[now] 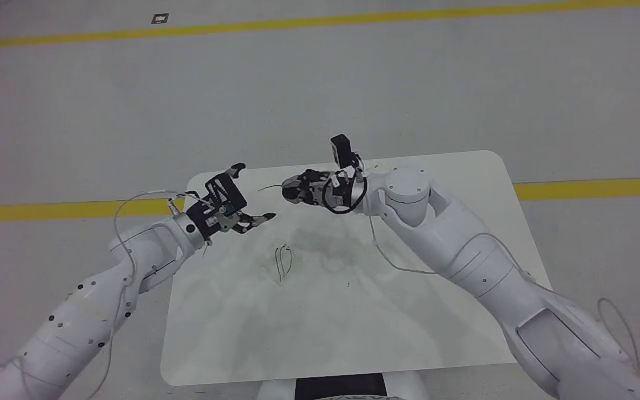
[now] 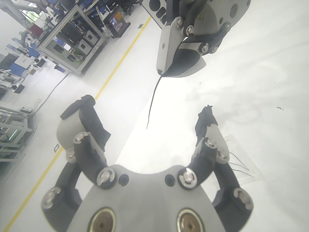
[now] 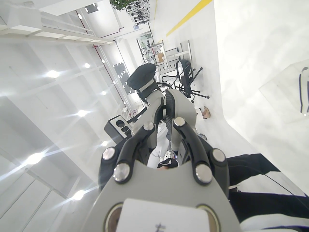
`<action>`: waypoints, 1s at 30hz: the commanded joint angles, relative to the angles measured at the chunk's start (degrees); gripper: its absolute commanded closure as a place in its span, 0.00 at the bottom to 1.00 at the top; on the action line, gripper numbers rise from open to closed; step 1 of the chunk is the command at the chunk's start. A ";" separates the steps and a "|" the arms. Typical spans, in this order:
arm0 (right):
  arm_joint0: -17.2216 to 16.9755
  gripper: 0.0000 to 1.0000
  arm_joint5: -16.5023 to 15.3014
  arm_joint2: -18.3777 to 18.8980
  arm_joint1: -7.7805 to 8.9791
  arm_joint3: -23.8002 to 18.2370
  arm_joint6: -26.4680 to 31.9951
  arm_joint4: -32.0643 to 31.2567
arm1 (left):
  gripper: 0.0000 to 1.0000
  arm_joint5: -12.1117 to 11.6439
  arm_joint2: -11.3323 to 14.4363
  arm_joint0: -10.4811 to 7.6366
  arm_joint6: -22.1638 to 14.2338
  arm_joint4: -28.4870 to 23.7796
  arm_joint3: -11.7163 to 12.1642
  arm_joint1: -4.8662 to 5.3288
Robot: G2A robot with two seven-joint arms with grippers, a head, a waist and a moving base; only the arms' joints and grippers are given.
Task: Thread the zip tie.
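Observation:
A thin black zip tie (image 2: 152, 100) hangs by one end from my right gripper (image 2: 166, 72), which is shut on it above the table's far edge. Its free tail points between the black-padded fingers of my left gripper (image 2: 147, 112), which stands open just to the left and does not touch it. From above, the right gripper (image 1: 291, 188) holds the zip tie (image 1: 268, 186) with its tail pointing toward the left gripper (image 1: 250, 195). In the right wrist view my right gripper (image 3: 166, 96) has its fingers pressed together.
Spare black zip ties (image 1: 283, 262) lie on a clear plate (image 2: 243, 146) in the middle of the white table (image 1: 400, 310). The plate (image 3: 284, 90) is below and beside both grippers. The table's far edge is right under them.

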 commanded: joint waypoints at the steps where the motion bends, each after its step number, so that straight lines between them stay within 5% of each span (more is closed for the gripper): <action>1: -0.88 1.00 -0.93 0.57 0.58 -1.85 -2.09 -6.37 | 0.00 -0.40 -0.61 -0.49 -1.81 -5.50 0.96 -0.04; 6: -3.65 1.00 -7.55 2.46 2.49 -6.55 -0.31 -19.37 | 0.00 -0.40 -0.30 -0.83 -5.05 -18.45 1.37 1.13; 9: -5.40 1.00 -9.39 3.51 3.29 -8.41 -0.41 -25.25 | 0.00 -0.40 2.05 -2.25 -11.69 -28.79 -0.54 2.74; 19: -5.52 1.00 -9.45 3.53 3.30 -8.39 -0.59 -25.41 | 0.00 -0.04 2.26 -2.46 -12.34 -30.08 -0.27 2.78; 30: -9.27 1.00 -12.36 9.31 4.95 -10.24 -0.94 -34.15 | 0.00 -0.40 1.77 -4.46 -21.10 -50.99 1.23 3.76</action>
